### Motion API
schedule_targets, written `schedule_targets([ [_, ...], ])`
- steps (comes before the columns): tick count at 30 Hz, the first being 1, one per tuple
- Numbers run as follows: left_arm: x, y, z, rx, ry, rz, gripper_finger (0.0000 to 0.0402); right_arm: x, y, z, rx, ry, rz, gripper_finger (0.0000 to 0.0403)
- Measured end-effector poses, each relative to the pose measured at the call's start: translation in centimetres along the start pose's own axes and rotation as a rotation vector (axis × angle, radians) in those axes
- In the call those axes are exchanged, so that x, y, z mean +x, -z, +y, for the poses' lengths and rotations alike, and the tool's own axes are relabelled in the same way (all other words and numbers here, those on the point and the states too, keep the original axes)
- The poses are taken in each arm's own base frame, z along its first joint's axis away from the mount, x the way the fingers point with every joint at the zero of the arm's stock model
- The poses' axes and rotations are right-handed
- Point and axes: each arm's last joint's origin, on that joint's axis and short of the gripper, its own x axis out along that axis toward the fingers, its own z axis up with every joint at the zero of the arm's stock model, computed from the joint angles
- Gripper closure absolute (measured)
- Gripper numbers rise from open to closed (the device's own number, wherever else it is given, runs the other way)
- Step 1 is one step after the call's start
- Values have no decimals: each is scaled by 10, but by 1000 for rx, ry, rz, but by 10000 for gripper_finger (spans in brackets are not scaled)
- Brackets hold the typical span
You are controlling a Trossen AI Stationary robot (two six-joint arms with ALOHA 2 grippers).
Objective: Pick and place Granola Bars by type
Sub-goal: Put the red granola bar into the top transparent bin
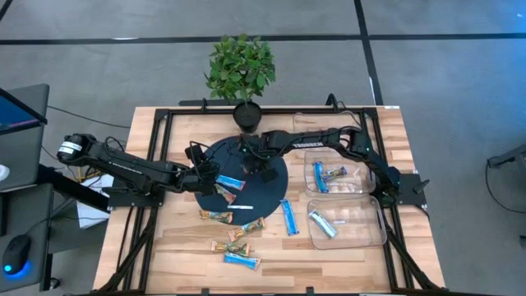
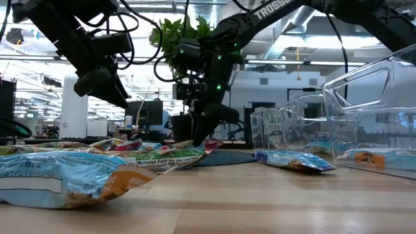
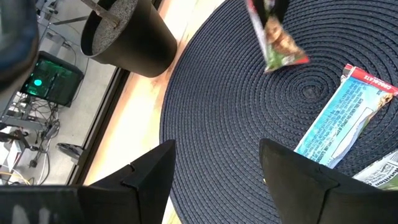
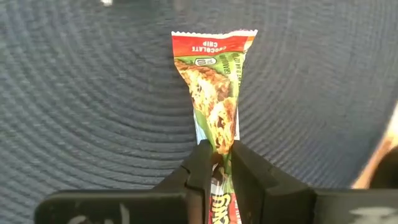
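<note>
Gripping green bar (image 4: 214, 99), right claw (image 4: 216, 163) pointing down

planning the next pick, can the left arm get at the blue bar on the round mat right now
Probably yes: the left gripper hangs open above the mat, with the blue bar lying bare just ahead, nothing on it.

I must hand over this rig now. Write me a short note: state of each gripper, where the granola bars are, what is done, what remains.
Right gripper: shut on a red-and-green bar, above the dark round mat.
Left gripper: open, empty, over the mat's left part beside a blue bar.
Done: two bars in the middle clear bin, one blue bar in the near clear bin.
Left: the held bar, the blue bar and another bar on the mat, about five bars on the wooden table in front of the mat.
</note>
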Motion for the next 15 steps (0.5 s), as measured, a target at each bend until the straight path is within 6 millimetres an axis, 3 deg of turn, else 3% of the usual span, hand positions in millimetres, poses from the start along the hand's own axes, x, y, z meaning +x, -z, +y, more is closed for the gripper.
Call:
schedule_targets([
  [8, 0, 0, 0, 1, 0, 0, 173, -22, -8, 9, -22, 37, 43, 365],
  [15, 0, 0, 0, 0, 0, 0, 173, -63, -9, 9, 3, 81, 89, 365],
])
